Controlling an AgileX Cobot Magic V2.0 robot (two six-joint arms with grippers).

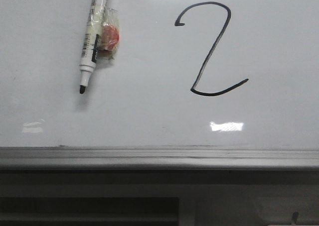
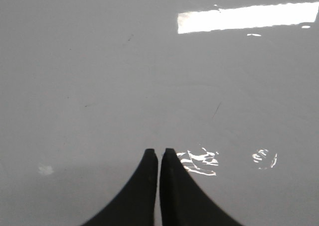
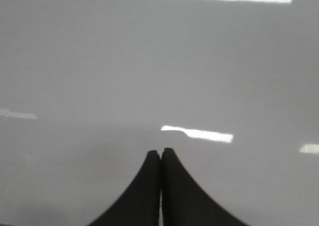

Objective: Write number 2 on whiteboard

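Note:
The number 2 stands in black line on the whiteboard, right of the middle in the front view. A white marker with a bare black tip lies flat on the board at the upper left, with a red object in clear tape stuck to its side. No gripper shows in the front view. My left gripper is shut and empty over bare board. My right gripper is shut and empty over bare board.
A grey metal frame edge runs along the board's near side, with a dark panel below it. Ceiling lights reflect on the glossy board.

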